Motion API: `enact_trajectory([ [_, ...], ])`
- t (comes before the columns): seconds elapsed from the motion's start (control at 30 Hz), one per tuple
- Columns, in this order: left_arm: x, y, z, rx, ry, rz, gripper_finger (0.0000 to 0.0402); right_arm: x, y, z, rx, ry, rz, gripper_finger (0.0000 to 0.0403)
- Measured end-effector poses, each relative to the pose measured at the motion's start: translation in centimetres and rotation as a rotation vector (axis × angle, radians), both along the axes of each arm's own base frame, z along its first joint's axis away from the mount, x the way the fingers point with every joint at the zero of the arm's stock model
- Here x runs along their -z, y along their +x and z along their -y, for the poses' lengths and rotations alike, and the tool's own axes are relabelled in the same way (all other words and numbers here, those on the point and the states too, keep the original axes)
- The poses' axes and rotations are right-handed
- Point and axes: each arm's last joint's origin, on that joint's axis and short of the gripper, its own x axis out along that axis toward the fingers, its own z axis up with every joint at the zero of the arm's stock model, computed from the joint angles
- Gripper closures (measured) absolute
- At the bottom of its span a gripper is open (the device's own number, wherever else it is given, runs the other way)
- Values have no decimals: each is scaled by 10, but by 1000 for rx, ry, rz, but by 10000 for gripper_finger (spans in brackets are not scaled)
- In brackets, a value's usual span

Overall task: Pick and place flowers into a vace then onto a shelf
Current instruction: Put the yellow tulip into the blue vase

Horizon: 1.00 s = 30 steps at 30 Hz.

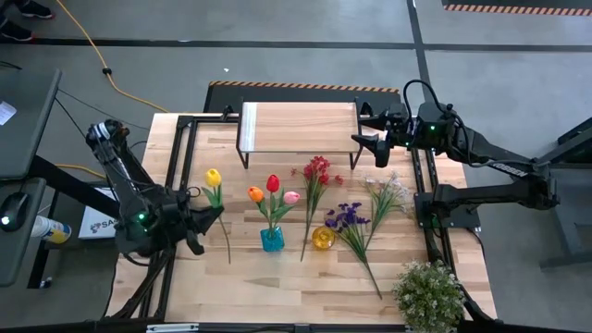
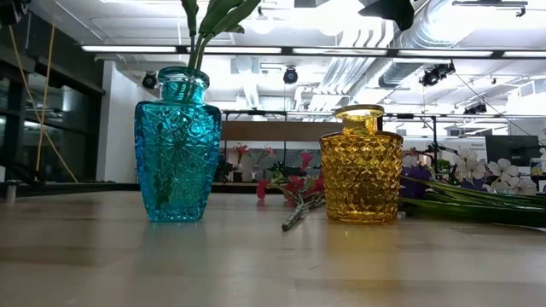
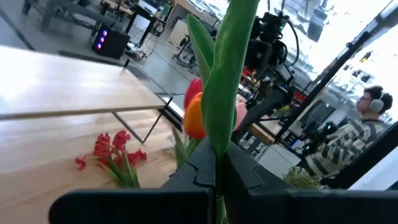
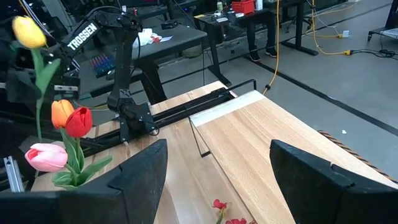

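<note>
One yellow tulip [image 1: 214, 177] in left gripper [image 1: 209, 215], jaws clamping stem, upright; right gripper [image 1: 365, 139] wide.

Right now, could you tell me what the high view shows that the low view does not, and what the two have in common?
Only the high view shows the left gripper shut on the yellow tulip, the right gripper open beside the shelf, and the potted plant. Only the low view shows the cut-glass pattern of the vases and the room's ceiling lights. Both show the blue vase holding stems, the empty yellow vase, and the red spray lying on the table.
</note>
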Motion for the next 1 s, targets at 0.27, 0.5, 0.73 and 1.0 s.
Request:
enact_trajectory([
  [0.27, -4, 20, 14, 9, 67, -17, 362, 0, 0, 0, 0, 0, 0, 130],
  [0.5, -24, 60, 20, 65, 239, 1, 363, 0, 0, 0, -1, 0, 0, 130],
  [0.73, -67, 80, 41, 101, 485, -26, 363, 0, 0, 0, -5, -13, -4, 130],
  [1.0, -53, 107, 57, 100, 590, -38, 363, 0, 0, 0, -5, -15, -5, 130],
])
